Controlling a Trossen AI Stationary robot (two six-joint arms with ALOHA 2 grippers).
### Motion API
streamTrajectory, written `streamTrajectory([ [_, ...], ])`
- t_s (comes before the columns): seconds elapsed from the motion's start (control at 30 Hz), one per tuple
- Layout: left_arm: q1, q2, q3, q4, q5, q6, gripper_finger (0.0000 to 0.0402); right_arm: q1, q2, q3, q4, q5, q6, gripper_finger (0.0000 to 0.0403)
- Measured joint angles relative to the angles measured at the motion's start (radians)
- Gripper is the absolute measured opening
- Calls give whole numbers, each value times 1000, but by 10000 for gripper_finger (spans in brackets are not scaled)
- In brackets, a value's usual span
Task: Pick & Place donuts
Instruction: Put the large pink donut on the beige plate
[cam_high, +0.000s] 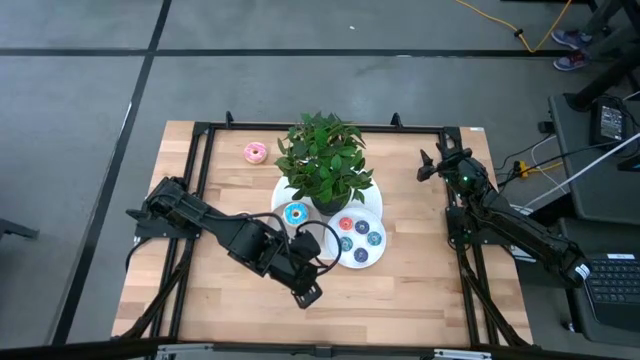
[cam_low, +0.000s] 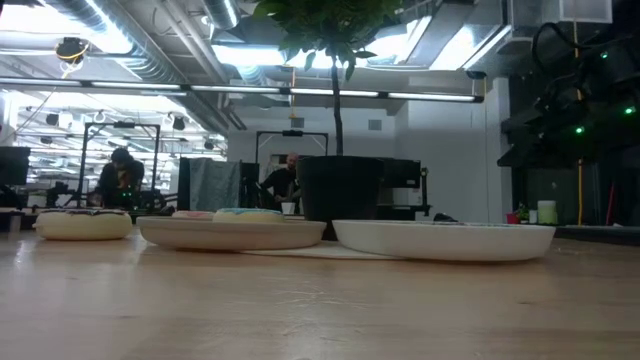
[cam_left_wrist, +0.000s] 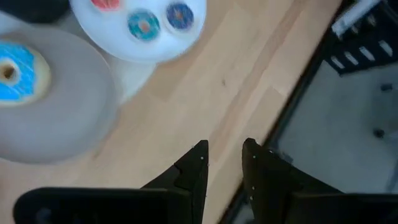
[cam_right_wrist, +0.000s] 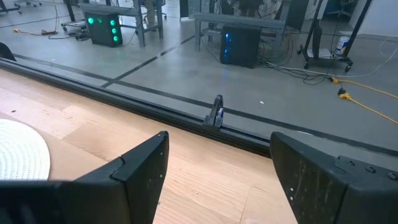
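Observation:
A light-blue iced donut (cam_high: 295, 213) lies on a grey plate (cam_high: 283, 225); it also shows in the left wrist view (cam_left_wrist: 15, 71). Several mini donuts (cam_high: 361, 238) lie on a white plate (cam_high: 372, 262) beside it. A pink donut (cam_high: 255, 152) lies on the table at the far left; in the low view it is the small one behind the grey plate's rim. My left gripper (cam_high: 308, 295) hangs near the table's near edge, below the plates, its fingers (cam_left_wrist: 224, 158) a little apart and empty. My right gripper (cam_high: 428, 168) is at the far right, wide open (cam_right_wrist: 217, 168) and empty.
A potted green plant (cam_high: 325, 160) in a dark pot (cam_low: 340, 190) stands mid-table behind the plates, overhanging them. A black frame rail (cam_high: 200, 200) runs around the table. Bare wood lies to the near left and near right of the plates. People show in the room beyond.

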Motion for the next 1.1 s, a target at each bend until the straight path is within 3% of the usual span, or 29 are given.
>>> streamTrajectory([
  [0.07, 0, 0, 0, 0, 40, 16, 91, 0, 0, 0, 0, 0, 1, 278],
  [0.5, 5, 0, -1, -23, 26, 0, 100, 0, 0, 0, 0, 0, 0, 278],
  [0.87, -6, -20, -22, -130, -78, -105, 198, 0, 0, 0, 0, 0, 0, 278],
  [1.1, -16, -35, -22, -333, -95, -160, 236, 0, 0, 0, 0, 0, 0, 278],
])
